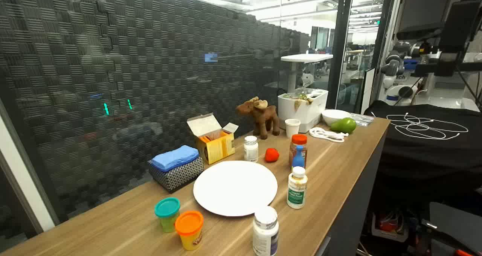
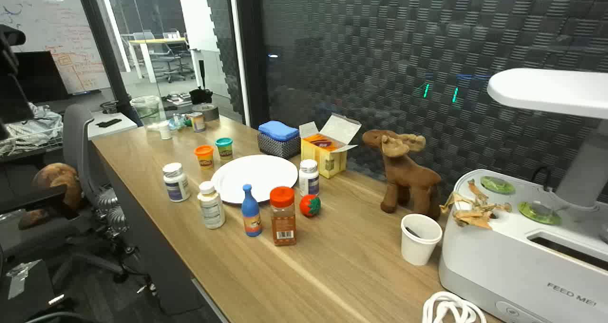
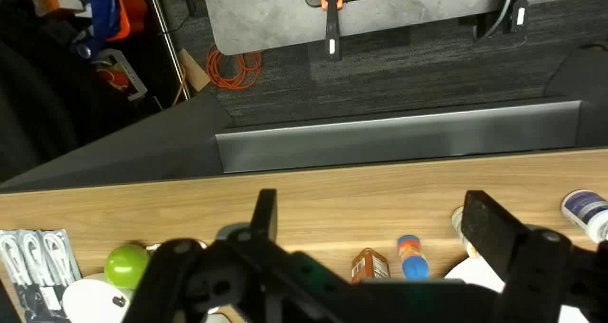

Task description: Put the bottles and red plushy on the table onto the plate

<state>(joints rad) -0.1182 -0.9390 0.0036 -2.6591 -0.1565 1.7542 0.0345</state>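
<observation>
The white plate [image 1: 235, 188] lies bare on the wooden table [image 2: 327, 266]. Around it stand several upright bottles: a white bottle [image 2: 176, 183] near the front edge, a white-capped plant food bottle [image 2: 211, 206], a slim blue bottle [image 2: 251, 211], a red-capped bottle [image 2: 283, 218], and another white bottle [image 2: 309, 178] by the yellow box. The red plushy [image 2: 310, 205], with a green top, sits beside that last one. In the wrist view my gripper [image 3: 371, 199] is open above the table, nothing between its fingers; the blue bottle [image 3: 412, 256] shows beyond. There, the red plushy is hidden.
Behind the plate are a cloth-topped basket [image 1: 177, 169], an open yellow box [image 1: 216, 145] and a brown plush moose [image 2: 403, 175]. Two small tubs, orange-lidded [image 1: 189, 229] and teal-lidded [image 1: 167, 212], stand beside it. A paper cup [image 2: 420, 240] is near the white planter [image 2: 513, 261].
</observation>
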